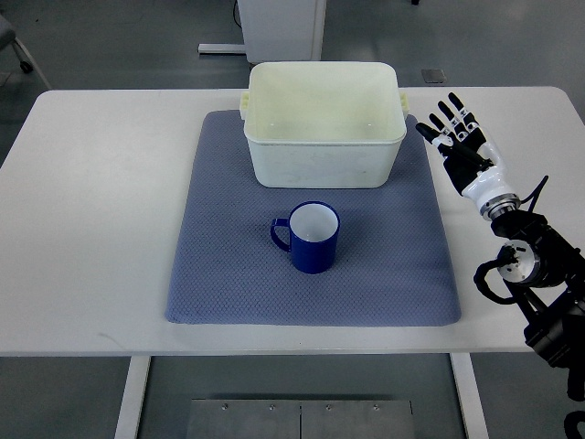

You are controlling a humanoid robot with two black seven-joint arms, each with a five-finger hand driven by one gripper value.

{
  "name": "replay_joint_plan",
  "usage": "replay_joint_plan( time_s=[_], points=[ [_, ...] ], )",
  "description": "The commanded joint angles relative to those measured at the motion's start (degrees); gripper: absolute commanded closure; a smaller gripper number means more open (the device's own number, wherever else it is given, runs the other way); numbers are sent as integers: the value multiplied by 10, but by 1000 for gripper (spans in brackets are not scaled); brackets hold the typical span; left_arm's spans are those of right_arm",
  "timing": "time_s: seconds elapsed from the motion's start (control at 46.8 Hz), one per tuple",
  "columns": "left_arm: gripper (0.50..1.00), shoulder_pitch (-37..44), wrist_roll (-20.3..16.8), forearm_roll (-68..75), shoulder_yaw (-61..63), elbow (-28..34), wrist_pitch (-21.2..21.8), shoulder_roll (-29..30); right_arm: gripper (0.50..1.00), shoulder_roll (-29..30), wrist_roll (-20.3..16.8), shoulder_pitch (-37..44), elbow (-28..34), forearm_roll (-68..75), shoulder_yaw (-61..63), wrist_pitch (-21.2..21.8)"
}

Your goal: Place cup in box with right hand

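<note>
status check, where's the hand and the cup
Right hand open, off mat's right edge. Blue cup upright on mat, ungrasped. Box empty behind it. Path clear.

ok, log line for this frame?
right hand: open, right of box | cup: upright on mat, ungrasped | box: empty

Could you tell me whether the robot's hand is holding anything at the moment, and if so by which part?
Nothing is held. The right hand is open, off to the right of the box, apart from the cup.
</note>
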Motion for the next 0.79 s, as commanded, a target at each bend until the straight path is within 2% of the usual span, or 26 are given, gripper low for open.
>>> replay_joint_plan(
  time_s=[0.0, 0.77],
  points=[
    [500, 0, 0, 0, 0, 0, 0, 0, 500, 1, 0, 0, 1, 0, 0, 0],
    [500, 0, 0, 0, 2, 0, 0, 0, 500, -1, -1, 1, 2, 0, -1, 6]
  ],
)
